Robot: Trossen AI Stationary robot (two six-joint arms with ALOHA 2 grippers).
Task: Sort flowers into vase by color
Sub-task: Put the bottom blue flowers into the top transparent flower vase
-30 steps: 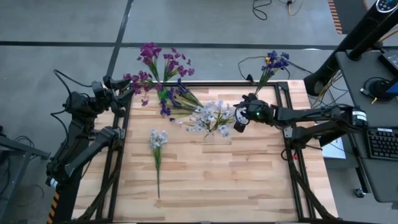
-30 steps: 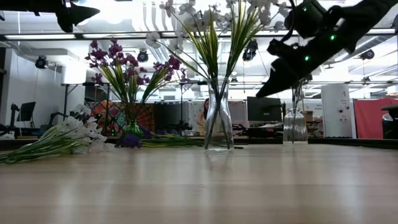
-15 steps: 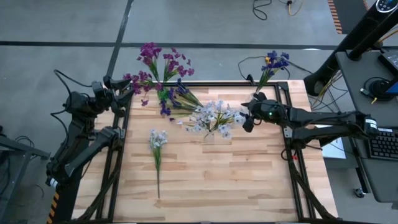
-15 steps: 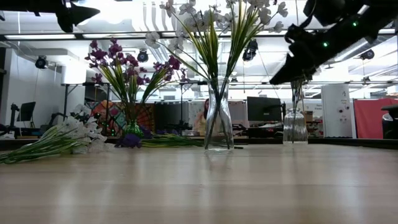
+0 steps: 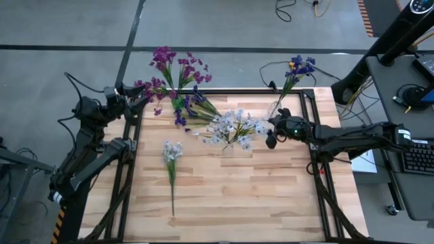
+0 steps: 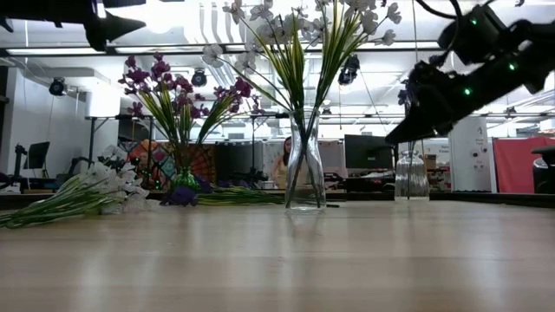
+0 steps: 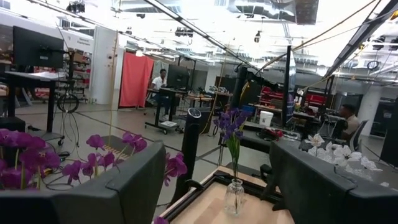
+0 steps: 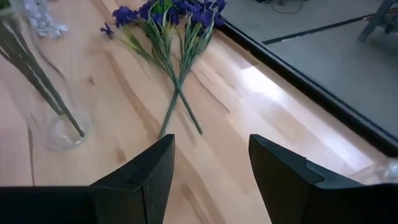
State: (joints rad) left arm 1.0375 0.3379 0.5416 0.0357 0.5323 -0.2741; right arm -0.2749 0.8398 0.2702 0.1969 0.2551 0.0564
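Table (image 5: 237,190): light wood top, dark frame.

Clear vase, centre (image 6: 304,173): upright, holds pale white-lavender flowers (image 5: 234,127).

Vase, far left corner (image 6: 183,180): holds magenta-purple flowers (image 5: 173,68).

Clear vase, far right corner (image 6: 411,173): holds one blue-violet spray (image 5: 298,68).

Loose blue-violet sprays (image 8: 177,25): lying flat on table btwn magenta vase and centre vase, stems crossed.

Loose white-lavender spray (image 5: 171,163): lying flat on table, left-centre, stem toward near edge.

Right gripper (image 5: 270,132): above table, just right of centre vase's blooms; fingers (image 8: 149,171) apart, nothing btwn them.

Left gripper (image 5: 135,98): at table's far left edge, next to magenta blooms; fingers (image 7: 134,186) spread wide, empty.
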